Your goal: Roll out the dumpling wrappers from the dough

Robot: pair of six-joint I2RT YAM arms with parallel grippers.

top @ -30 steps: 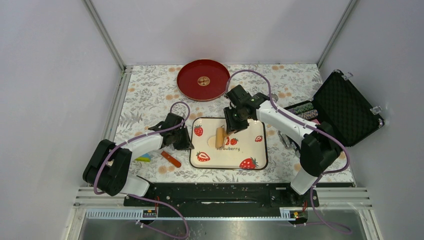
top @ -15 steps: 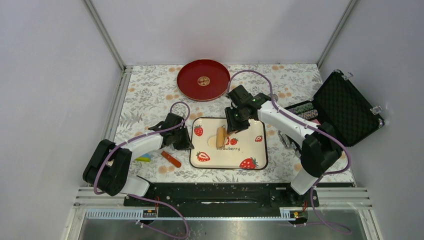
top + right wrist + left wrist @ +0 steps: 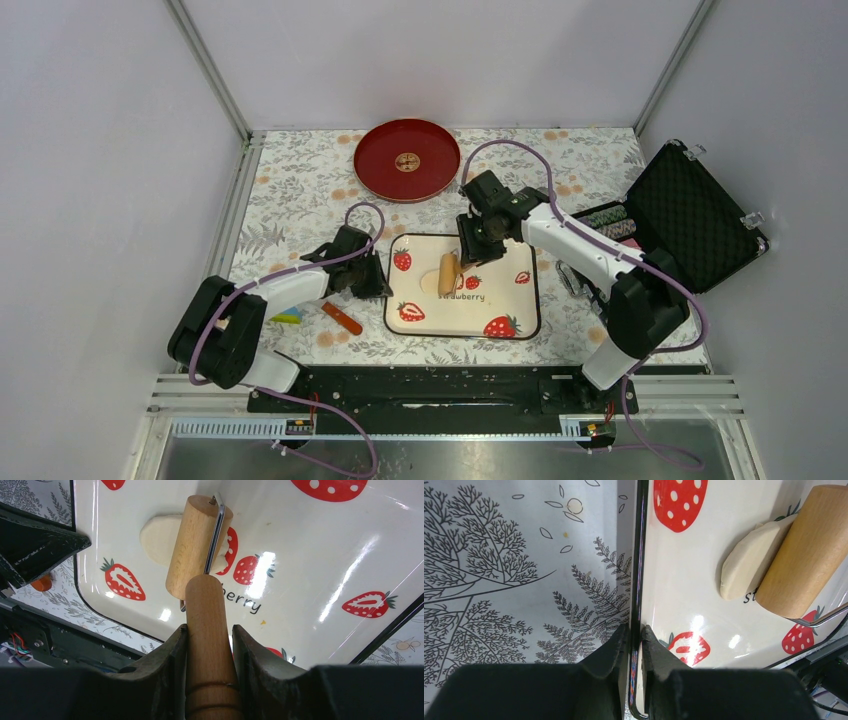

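Observation:
A white strawberry-print tray (image 3: 455,315) lies mid-table. On it is a pale cream oval piece of dough (image 3: 746,565), still fairly thick, partly under the drum of a wooden roller (image 3: 448,272). My right gripper (image 3: 472,250) is shut on the roller's handle (image 3: 210,620), and the drum (image 3: 197,545) rests across the dough (image 3: 157,537). My left gripper (image 3: 378,285) is shut on the tray's black left rim (image 3: 640,570), with one finger on each side. A small round tan disc (image 3: 407,161) sits at the centre of the red plate; I cannot tell if it is a wrapper.
The red plate (image 3: 380,175) stands at the back. An open black case (image 3: 695,215) holding poker chips (image 3: 610,222) is at the right. A small orange-red item (image 3: 342,318) and a yellow-green-blue item (image 3: 288,316) lie left of the tray, near my left arm.
The tray, the roller and both grippers have shifted a little to the right. The roller drum now sits slightly further right on the tray.

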